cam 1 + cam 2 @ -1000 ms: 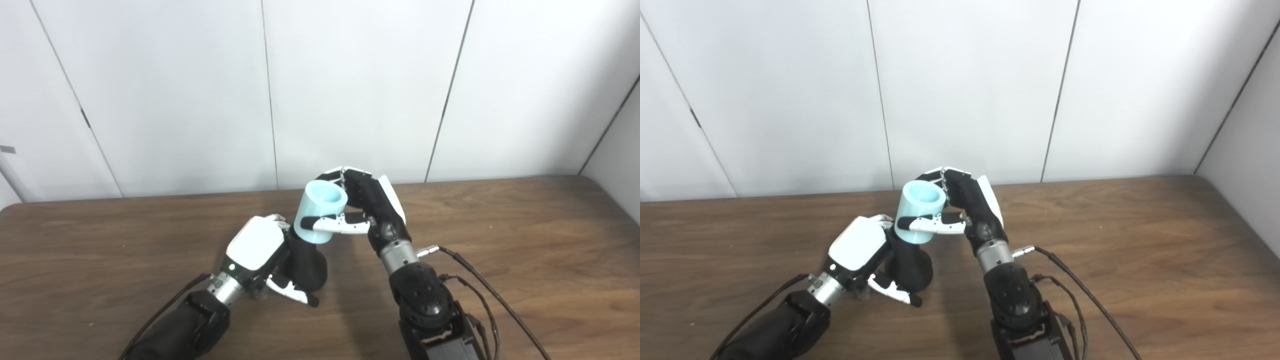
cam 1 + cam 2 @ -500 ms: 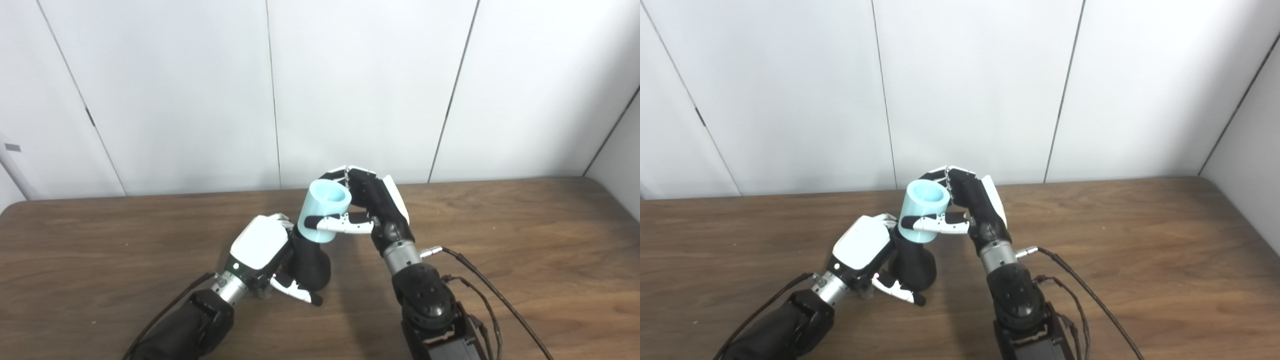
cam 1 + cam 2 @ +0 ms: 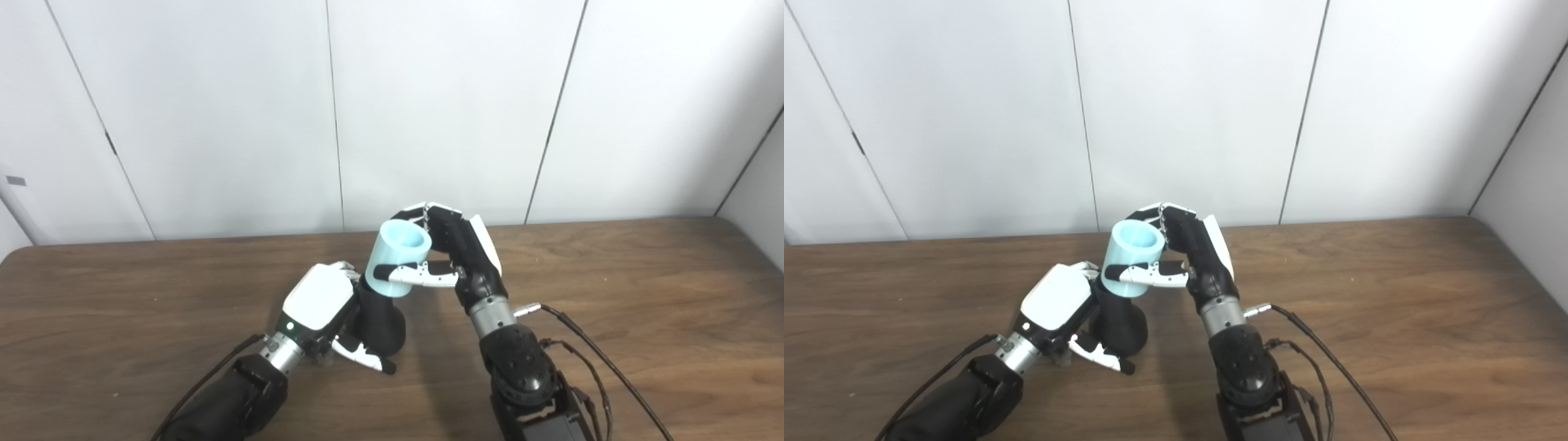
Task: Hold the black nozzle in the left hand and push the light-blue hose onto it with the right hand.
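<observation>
Little has changed in the last second: near the worktop (image 3: 612,282) centre, the left hand (image 3: 318,303) still clasps the black nozzle (image 3: 380,321) while the right hand (image 3: 456,257) keeps gripping the light-blue hose (image 3: 398,257) over its top, so seating seems nearly finished.

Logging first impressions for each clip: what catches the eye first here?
The light-blue hose, mid-table, its open end tilted up, gripped by the right hand. Its lower end sits over the black nozzle, which the left hand holds on the brown table.
</observation>
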